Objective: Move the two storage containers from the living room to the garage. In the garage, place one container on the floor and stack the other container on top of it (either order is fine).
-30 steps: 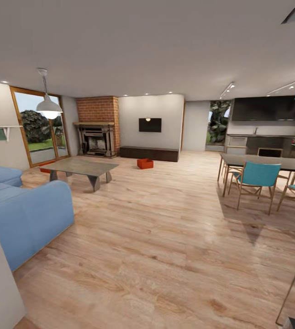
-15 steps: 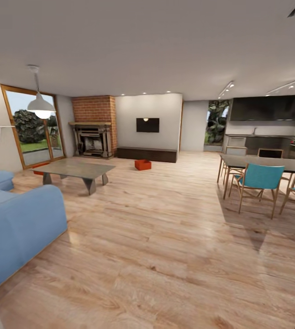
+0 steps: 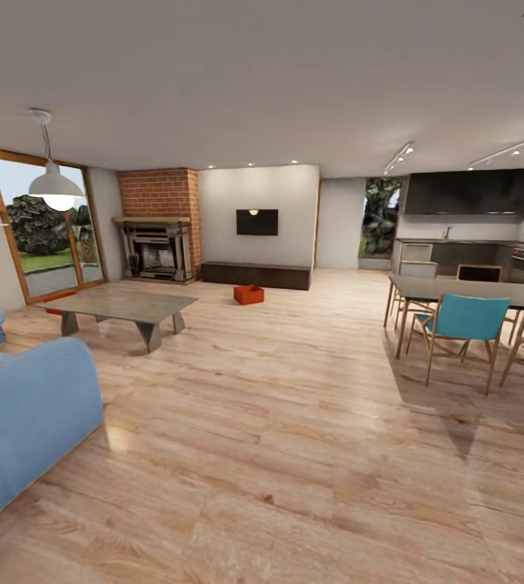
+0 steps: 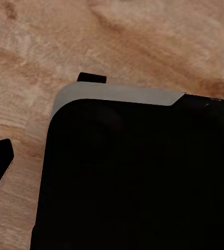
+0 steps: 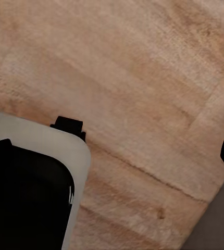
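The living room is seen across a wide wood-plank floor point(image 3: 294, 422), with a blue sofa point(image 3: 19, 422) near at the left, a low coffee table point(image 3: 120, 304) beyond it, and a dining table point(image 3: 473, 290) with teal chairs at the right. The step in hand is judged to be the drive toward a container. It is best done by holding a straight line over the open planks between coffee table and dining chairs.

One storage container point(image 3: 248, 294) lies on the floor just before the long dark bench point(image 3: 255, 275), below the wall TV point(image 3: 257, 221), far ahead of both grippers. A second red-orange patch point(image 3: 54, 310) behind the coffee table may be the other; this cannot be told. From the wrist views, both grippers are open and empty.
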Available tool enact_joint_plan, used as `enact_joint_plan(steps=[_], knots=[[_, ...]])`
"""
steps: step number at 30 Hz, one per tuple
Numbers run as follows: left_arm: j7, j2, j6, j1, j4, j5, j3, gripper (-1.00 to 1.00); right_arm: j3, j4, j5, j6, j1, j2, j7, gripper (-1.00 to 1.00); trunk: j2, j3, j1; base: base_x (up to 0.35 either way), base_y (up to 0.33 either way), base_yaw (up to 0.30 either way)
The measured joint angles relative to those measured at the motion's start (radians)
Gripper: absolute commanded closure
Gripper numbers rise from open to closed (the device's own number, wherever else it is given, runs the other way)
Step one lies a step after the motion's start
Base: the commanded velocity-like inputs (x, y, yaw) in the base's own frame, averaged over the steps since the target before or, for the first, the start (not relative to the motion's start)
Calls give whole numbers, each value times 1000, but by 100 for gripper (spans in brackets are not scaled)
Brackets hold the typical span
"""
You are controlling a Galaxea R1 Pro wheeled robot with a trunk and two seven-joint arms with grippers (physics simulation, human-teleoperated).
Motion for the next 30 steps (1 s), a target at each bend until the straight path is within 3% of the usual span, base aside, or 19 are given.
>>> enact_joint_plan(steps=[21,30], knots=[[0,0,0,0,0,0,0,-100,5,0,0,-2,0,0,0,-100,0,0,0,323,0,-3],[0,0,0,0,0,0,0,-100,5,0,0,-3,0,0,0,-100,0,0,0,323,0,-187]])
